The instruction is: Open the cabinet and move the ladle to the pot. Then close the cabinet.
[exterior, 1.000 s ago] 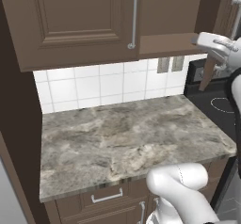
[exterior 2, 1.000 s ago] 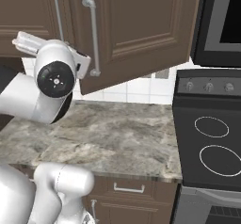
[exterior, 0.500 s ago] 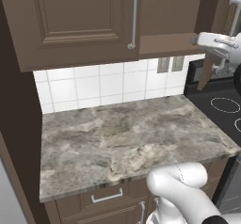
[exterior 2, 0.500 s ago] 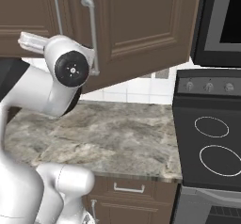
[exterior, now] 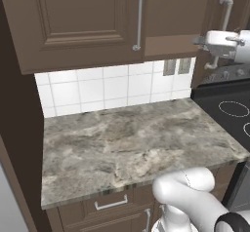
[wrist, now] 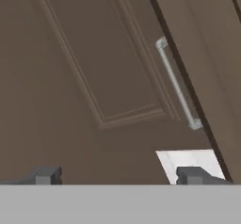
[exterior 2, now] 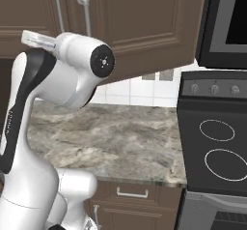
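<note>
The cabinet (exterior: pixel 78 21) is the dark brown upper wall unit. Its left door (wrist: pixel 108 63) is shut, with a silver bar handle (exterior: pixel 138 19). The right door (exterior 2: pixel 149 26) stands swung outward, its handle (exterior: pixel 220 31) sticking out beside my hand. My gripper (wrist: pixel 117 175) is open with nothing between its fingertips (wrist: pixel 44 175). It hovers at door height, just left of the right door's free edge, and points at the left door's front. In the left base view the gripper (exterior: pixel 201 42) sits at the upper right. The ladle and the pot are out of view.
A grey marbled counter (exterior: pixel 127 143) runs below the cabinet, backed by white tiles (exterior: pixel 97 89) with wall outlets (exterior: pixel 177 66). A black stove (exterior 2: pixel 217 147) adjoins the counter on the right, with a dark microwave (exterior 2: pixel 226 21) above it. Lower drawers (exterior: pixel 111 204) sit under the counter.
My hand has shifted slightly left and up beside the open right door. The arm's elbow has swung up and rightward in the right base view. The left door looks unchanged, but the right door has swung partly back toward shut.
</note>
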Robot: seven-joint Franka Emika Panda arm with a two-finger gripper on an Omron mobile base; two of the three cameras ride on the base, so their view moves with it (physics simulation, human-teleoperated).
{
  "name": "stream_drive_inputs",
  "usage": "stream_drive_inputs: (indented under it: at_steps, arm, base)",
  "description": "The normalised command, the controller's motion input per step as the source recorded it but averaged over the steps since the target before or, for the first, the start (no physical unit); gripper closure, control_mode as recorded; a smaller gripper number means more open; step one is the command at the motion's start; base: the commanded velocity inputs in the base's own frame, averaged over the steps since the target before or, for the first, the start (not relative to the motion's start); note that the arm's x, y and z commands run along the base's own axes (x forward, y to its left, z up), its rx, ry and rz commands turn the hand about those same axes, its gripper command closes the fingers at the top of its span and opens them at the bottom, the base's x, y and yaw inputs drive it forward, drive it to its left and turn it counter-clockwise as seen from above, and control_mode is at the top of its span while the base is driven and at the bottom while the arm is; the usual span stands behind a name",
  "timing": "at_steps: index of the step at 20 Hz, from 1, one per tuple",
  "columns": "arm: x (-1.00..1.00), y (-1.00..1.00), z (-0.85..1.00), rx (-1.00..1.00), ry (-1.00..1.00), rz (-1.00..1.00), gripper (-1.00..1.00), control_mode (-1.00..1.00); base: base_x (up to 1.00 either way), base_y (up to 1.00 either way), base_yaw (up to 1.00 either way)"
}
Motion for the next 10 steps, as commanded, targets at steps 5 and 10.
stream_drive_inputs:
  at_steps: [5, 10]
  arm:
    - [0.66, -0.01, 0.00, 0.00, 0.00, 0.16, -1.00, -1.00]
    - [0.93, 0.00, 0.00, -0.01, -0.02, 0.05, -1.00, -1.00]
  base:
    - [0.00, 0.00, 0.00]
    - [0.00, 0.00, 0.00]
